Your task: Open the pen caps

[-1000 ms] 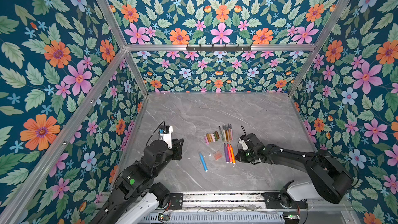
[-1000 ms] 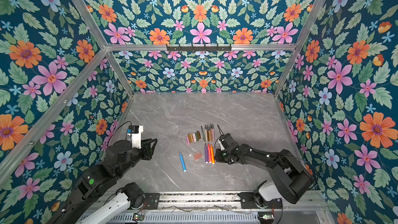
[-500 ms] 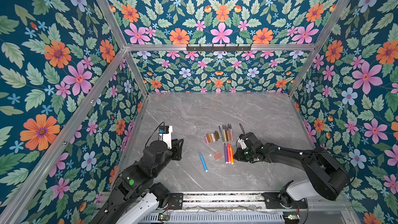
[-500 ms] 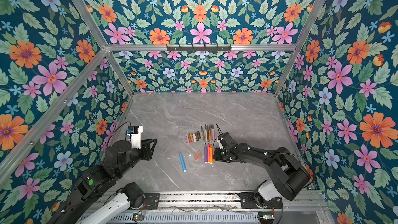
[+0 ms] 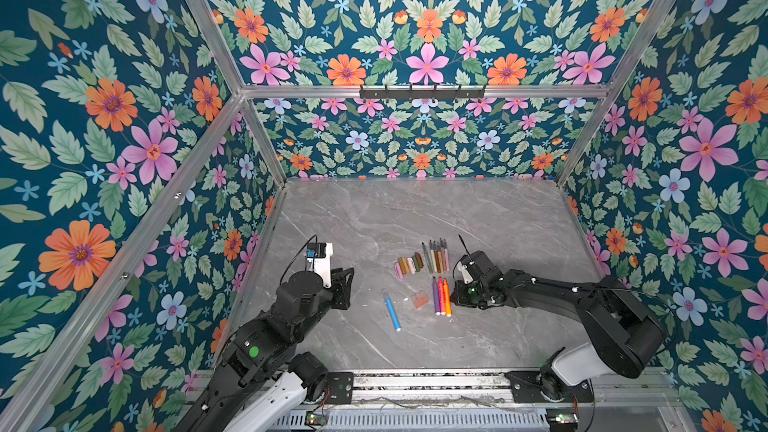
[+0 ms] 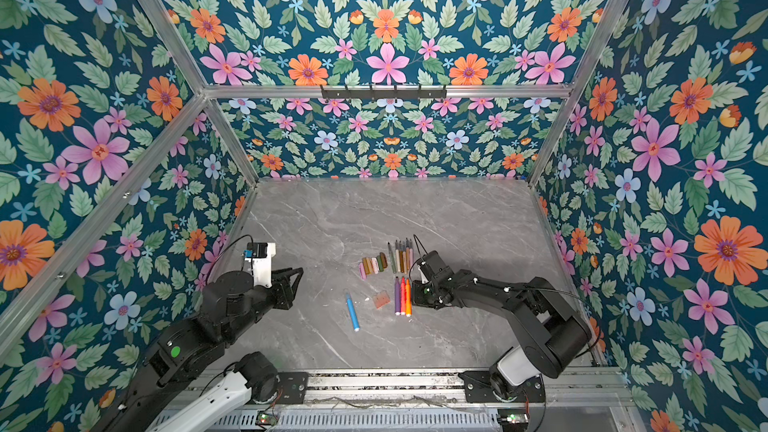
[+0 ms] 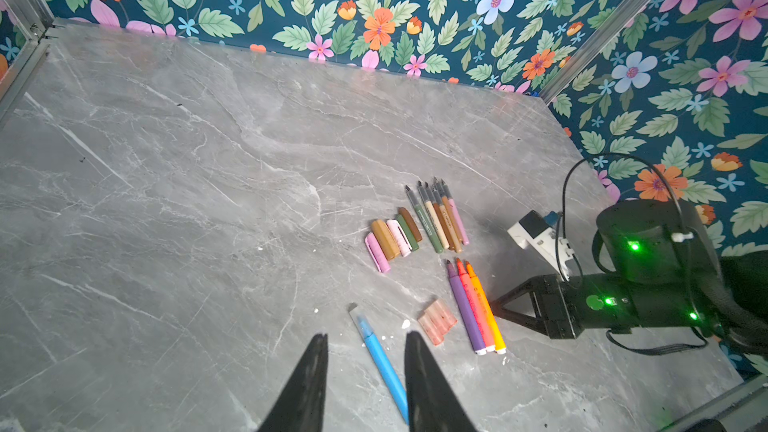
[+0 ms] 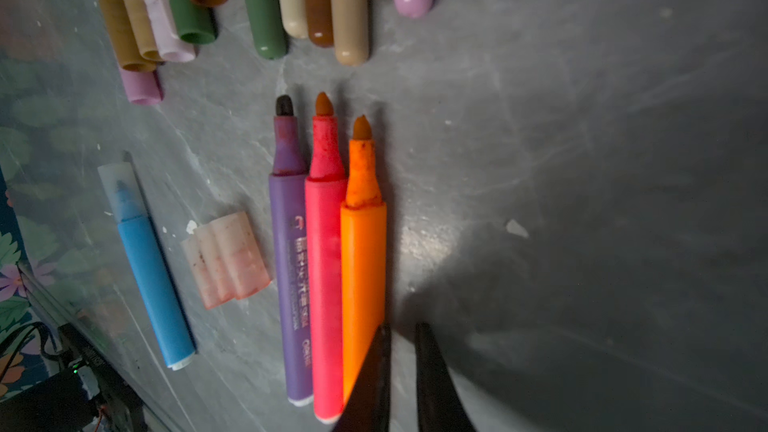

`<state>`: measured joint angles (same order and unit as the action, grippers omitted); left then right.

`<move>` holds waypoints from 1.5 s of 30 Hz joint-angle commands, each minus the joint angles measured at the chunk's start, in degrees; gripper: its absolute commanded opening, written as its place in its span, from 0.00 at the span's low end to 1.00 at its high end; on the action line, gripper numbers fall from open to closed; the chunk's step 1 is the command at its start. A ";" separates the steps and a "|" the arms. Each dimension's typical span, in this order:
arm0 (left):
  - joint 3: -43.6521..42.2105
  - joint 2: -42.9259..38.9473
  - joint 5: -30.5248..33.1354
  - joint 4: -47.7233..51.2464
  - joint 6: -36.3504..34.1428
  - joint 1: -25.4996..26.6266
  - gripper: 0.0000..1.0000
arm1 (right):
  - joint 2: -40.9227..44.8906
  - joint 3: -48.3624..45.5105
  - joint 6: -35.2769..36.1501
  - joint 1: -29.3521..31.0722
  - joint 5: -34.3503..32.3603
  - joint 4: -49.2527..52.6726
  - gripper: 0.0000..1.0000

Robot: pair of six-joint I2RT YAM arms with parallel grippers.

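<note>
On a grey marbled bench (image 5: 374,218), six pen caps (image 5: 408,264) in pink, tan, olive and brown are laid side by side, just beside a row of uncapped markers (image 5: 435,255). Nearer the robot, translucent reddish caps (image 5: 419,299) are clustered between a blue marker (image 5: 391,311), seen capped, and purple, pink and orange markers (image 5: 441,296). The right end effector (image 8: 401,328) is seen almost clenched and empty, just beside the orange marker (image 8: 363,264). The left end effector (image 7: 365,340) is held released and empty.
</note>
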<state>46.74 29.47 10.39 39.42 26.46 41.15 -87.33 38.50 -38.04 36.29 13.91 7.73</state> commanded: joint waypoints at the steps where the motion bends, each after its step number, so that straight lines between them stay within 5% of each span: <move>1: 0.09 -0.21 0.06 -1.10 -0.51 -0.05 0.34 | -0.99 1.14 -0.46 0.01 -2.71 3.18 0.14; 18: -0.05 -0.38 0.15 -1.05 -0.53 -0.08 0.34 | -2.34 2.15 -0.44 0.01 -2.28 3.34 0.15; 34: -0.16 -0.83 0.32 -1.14 -0.46 -0.17 0.34 | 14.33 -5.81 -3.93 0.69 -5.18 4.93 0.07; 45: -0.33 1.29 -0.12 -1.43 -0.63 -1.35 0.32 | 26.43 -6.54 -12.23 16.59 -15.45 10.27 0.08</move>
<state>46.30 30.26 10.52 39.22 26.46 40.18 -61.21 31.18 -46.94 49.74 2.74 16.82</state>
